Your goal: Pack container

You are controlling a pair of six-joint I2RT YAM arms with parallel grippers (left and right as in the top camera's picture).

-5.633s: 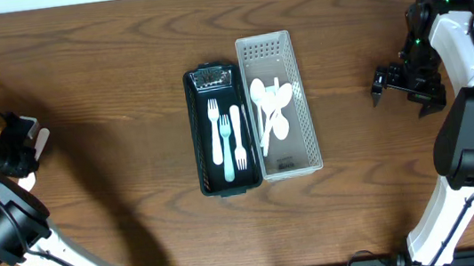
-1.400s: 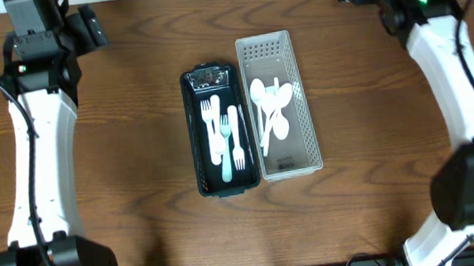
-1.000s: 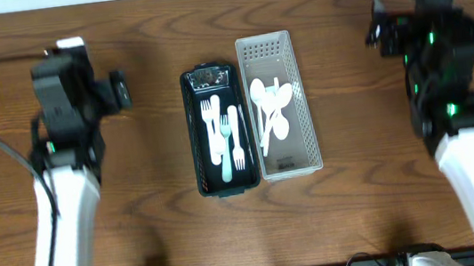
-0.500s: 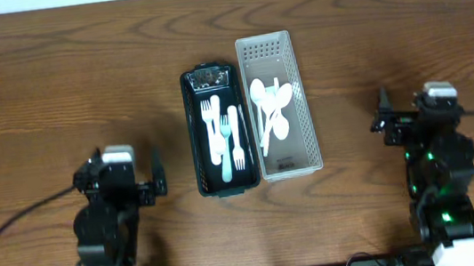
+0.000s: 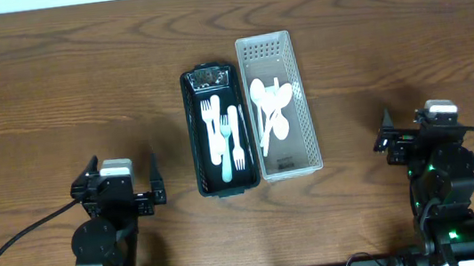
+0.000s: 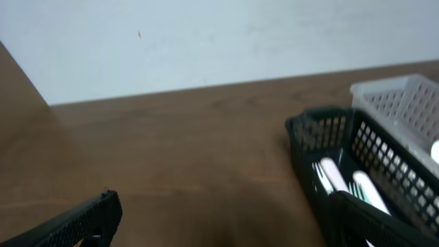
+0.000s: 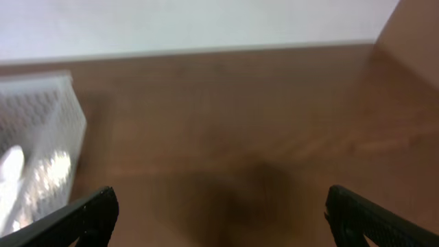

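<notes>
A black basket [image 5: 195, 138] in the middle of the table holds white and pale green forks [image 5: 225, 136]. Touching its right side, a white basket [image 5: 308, 116] holds white spoons [image 5: 272, 107]. My left gripper [image 5: 124, 170] is raised at the near left, open and empty, well apart from the baskets. My right gripper [image 5: 414, 127] sits at the near right, also open and empty. The left wrist view looks past the open gripper [image 6: 223, 221] to the black basket [image 6: 309, 147] and the forks [image 6: 335, 177] at right. At the left edge of the right wrist view, beyond the gripper [image 7: 223, 214], is the white basket [image 7: 48, 123].
Brown wooden table [image 5: 62, 90] all round the baskets. A pale wall [image 6: 206, 34] runs along the table's far edge. Cables trail from both arm bases near the front edge.
Both arms have lifted their grippers, the left one also moving in from the table's left edge. The left gripper has opened and the right one stayed open. A white fork from the table's left has been added to the black basket.
</notes>
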